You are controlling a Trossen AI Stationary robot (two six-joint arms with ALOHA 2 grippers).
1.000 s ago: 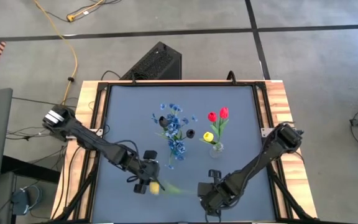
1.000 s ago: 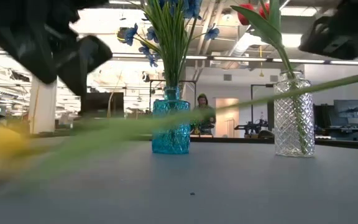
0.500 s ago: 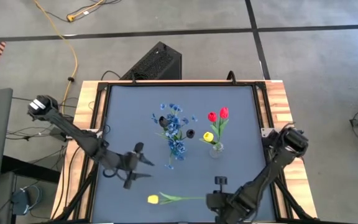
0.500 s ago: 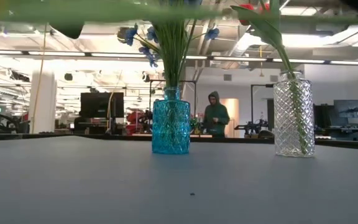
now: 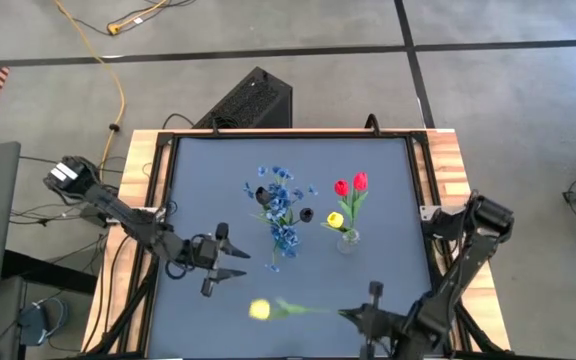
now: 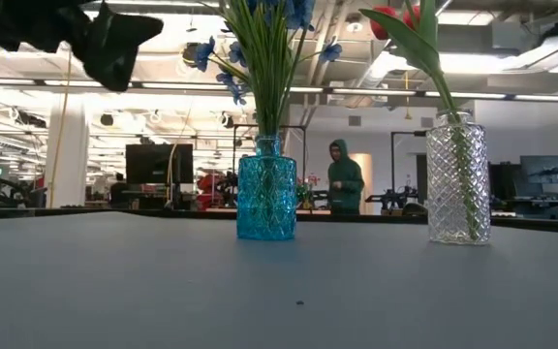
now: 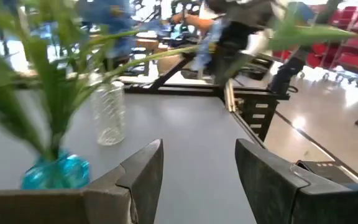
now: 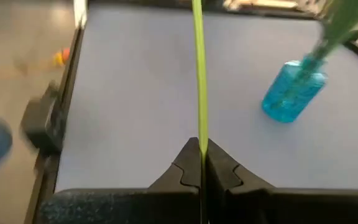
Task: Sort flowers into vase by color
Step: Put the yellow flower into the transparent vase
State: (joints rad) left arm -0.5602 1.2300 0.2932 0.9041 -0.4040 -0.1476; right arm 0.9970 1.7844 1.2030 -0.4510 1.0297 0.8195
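A yellow tulip point(image 5: 259, 310) with a long green stem point(image 5: 313, 310) hangs in the air over the table's near side, out of the low view. My right gripper point(image 5: 350, 313) is shut on that stem, also seen in the right wrist view point(image 8: 199, 163). My left gripper point(image 5: 230, 262) is open and hovers left of the blue vase, its fingers point(image 7: 146, 169) apart around nothing. The blue glass vase point(image 6: 266, 199) holds the blue sprays point(image 5: 280, 200). The clear glass vase point(image 6: 456, 189) holds two red tulips point(image 5: 351, 184) and a yellow one point(image 5: 335, 219). My right gripper pinches the yellow tulip's green stem point(image 8: 198, 134) between its two fingers, near the end away from the bloom. The fingers come level from the table's right and point along the stem, which runs straight out ahead of them. The tulip is lifted clear and about level, bloom toward the table's left.
Both vases stand at the middle of the dark table top point(image 5: 208, 180), which has a raised black frame point(image 5: 448, 170) around it. A small dark object point(image 5: 307, 214) lies in front of the vases. A person point(image 6: 343, 182) stands in the room far behind the table.
My left gripper has drawn back from the yellow bloom, up and toward the table's far-left. My right gripper has lifted the tulip higher, from hanging low across the low view to above it, and carried it a little toward the table's right.
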